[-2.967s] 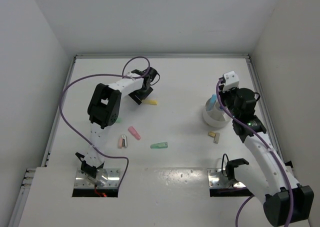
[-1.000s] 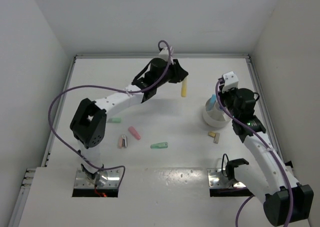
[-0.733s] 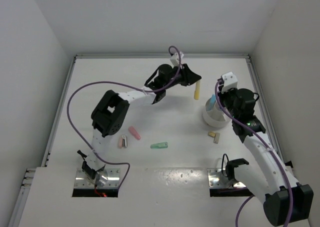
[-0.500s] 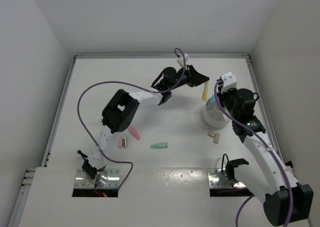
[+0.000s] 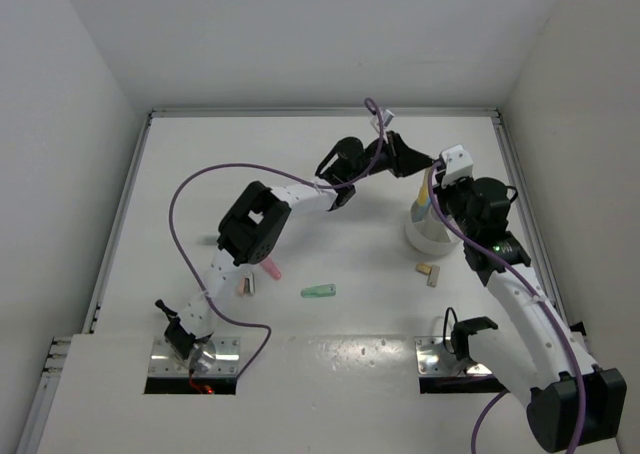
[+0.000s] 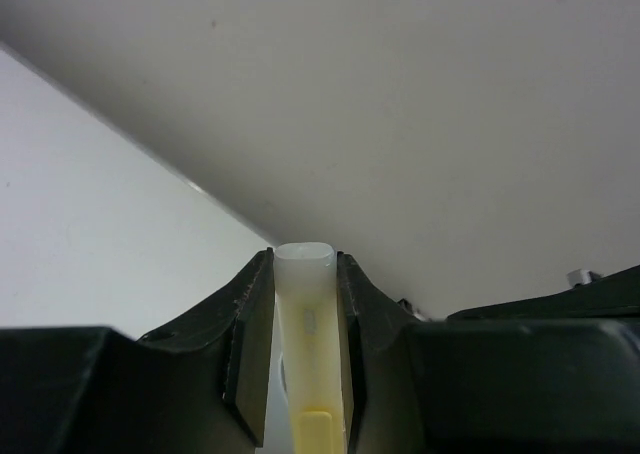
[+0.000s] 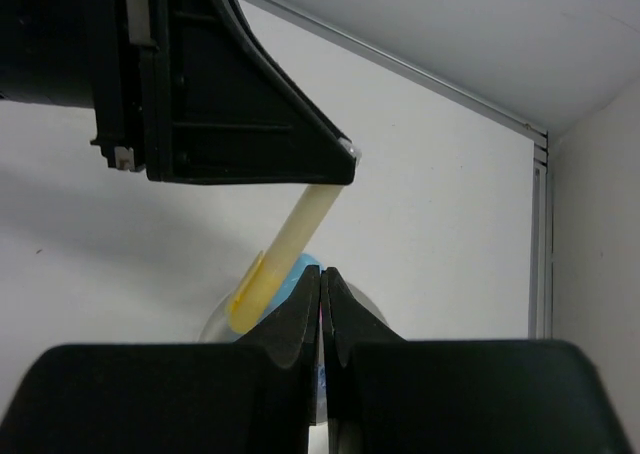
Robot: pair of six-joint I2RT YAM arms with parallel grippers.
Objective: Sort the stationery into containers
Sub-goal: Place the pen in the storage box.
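Note:
My left gripper point(image 6: 305, 261) is shut on a pastel yellow stick point(image 6: 306, 364), which hangs slanting from it. The top view has that gripper point(image 5: 410, 164) reaching in from the left, just above the round white tub point(image 5: 424, 238). In the right wrist view the yellow stick point(image 7: 287, 252) has its lower end over the tub point(image 7: 212, 326), next to a blue piece point(image 7: 303, 270) standing inside. My right gripper point(image 7: 322, 276) is shut with nothing in it and hovers over the tub's near side.
On the table lie a green stick point(image 5: 318, 292), a pink stick point(image 5: 268, 267), a small pink-and-tan piece point(image 5: 244, 285) and a tan block point(image 5: 428, 272) in front of the tub. The left arm's purple cable arcs over the table's left half. White walls enclose the table.
My left arm has swung right from the back middle of the table, carrying the yellow stick to a spot over the tub. The right arm has not moved.

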